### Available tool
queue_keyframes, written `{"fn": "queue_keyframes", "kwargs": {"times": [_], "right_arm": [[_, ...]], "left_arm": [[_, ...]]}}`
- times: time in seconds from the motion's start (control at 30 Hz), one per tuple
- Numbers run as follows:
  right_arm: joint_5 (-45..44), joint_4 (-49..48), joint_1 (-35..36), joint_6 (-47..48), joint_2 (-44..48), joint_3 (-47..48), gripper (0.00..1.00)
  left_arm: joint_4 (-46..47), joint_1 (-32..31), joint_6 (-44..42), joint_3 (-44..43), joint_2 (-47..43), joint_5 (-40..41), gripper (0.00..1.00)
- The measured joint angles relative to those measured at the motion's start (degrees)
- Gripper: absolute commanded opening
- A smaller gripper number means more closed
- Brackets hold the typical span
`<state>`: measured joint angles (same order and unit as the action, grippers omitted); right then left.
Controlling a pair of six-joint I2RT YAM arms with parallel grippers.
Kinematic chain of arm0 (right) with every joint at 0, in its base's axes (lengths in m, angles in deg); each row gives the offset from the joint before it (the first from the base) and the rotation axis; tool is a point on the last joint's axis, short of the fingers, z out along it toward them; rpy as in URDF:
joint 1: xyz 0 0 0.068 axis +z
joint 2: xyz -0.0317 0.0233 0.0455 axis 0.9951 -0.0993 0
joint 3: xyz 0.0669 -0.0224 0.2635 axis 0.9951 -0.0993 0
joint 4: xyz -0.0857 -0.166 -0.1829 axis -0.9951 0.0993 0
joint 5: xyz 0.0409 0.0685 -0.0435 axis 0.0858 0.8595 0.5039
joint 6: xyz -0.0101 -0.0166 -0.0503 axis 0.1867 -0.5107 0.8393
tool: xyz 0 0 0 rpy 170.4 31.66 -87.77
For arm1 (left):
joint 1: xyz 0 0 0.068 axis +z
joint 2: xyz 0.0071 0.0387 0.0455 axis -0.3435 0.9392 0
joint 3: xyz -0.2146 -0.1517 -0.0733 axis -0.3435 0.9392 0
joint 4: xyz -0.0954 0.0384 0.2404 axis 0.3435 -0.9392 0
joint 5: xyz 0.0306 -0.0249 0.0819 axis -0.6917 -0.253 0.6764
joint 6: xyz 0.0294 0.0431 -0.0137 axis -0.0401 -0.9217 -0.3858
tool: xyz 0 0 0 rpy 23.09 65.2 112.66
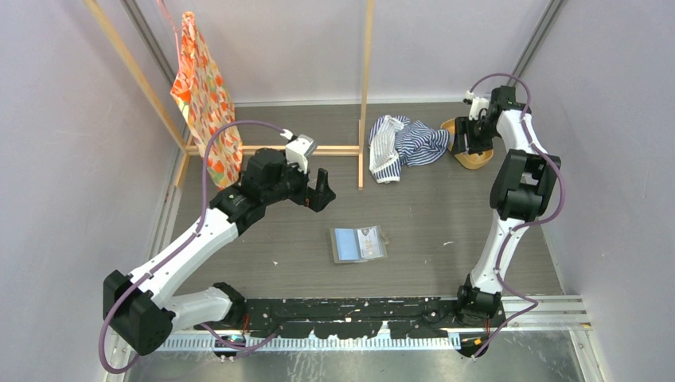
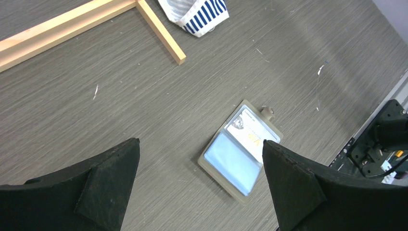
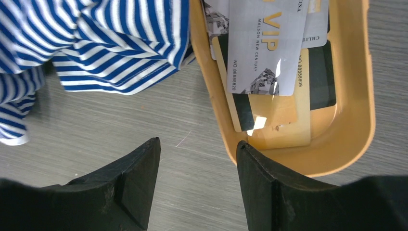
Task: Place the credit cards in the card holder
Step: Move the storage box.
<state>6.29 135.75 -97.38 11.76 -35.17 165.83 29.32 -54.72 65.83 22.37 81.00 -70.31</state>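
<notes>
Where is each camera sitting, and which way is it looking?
Top camera: high behind the robot, looking down on the table; the left arm and right arm show, bases included.
Left wrist camera: on the left arm, looking down at the open card holder; its open left gripper shows.
Right wrist camera: on the right arm, looking down into the tray of credit cards; its right gripper shows.
Shared: the striped cloth appears in all three.
</notes>
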Motion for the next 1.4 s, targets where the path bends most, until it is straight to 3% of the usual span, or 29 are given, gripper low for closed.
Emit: {"fn": "queue_keyframes", "kwargs": {"times": [0.13, 0.4, 0.53, 0.67, 0.83, 1.1, 1.23, 1.4], "right_arm": [[-2.45, 1.77, 0.22, 0.87, -3.67, 2.54, 0.60], [-5.31, 1.99, 0.35, 2.21, -5.25, 2.75, 0.39], [-5.66, 0.72, 0.57, 2.71, -5.14, -0.50, 0.28], [-6.03, -1.44, 1.18, 2.80, -2.34, -7.61, 0.27], [-5.92, -1.51, 2.62, 2.82, 6.27, -19.96, 0.29], [-1.64, 1.73, 9.33, 2.99, 23.02, -37.83, 0.60], [4.00, 5.73, 12.44, 4.44, 28.30, -41.90, 0.65], [7.26, 8.63, 11.08, 6.34, 34.49, -40.74, 0.66]], "left_arm": [[-0.98, 0.00, -1.33, 0.00, -0.39, 0.42, 1.00], [-1.70, 0.28, -1.66, 0.00, -0.33, 0.46, 1.00], [-1.86, 0.39, -1.66, 0.00, -0.17, 0.44, 1.00], [-2.01, 0.42, -1.64, 0.00, -0.15, 0.33, 1.00], [-2.05, 0.44, -1.44, 0.00, -0.17, 0.02, 1.00], [-2.05, 0.44, -1.14, 0.00, -0.35, -1.40, 1.00], [-2.03, 0.44, -1.11, 0.00, -0.39, -1.70, 1.00], [-2.03, 0.44, -1.09, 0.00, -0.39, -1.77, 1.00]]}}
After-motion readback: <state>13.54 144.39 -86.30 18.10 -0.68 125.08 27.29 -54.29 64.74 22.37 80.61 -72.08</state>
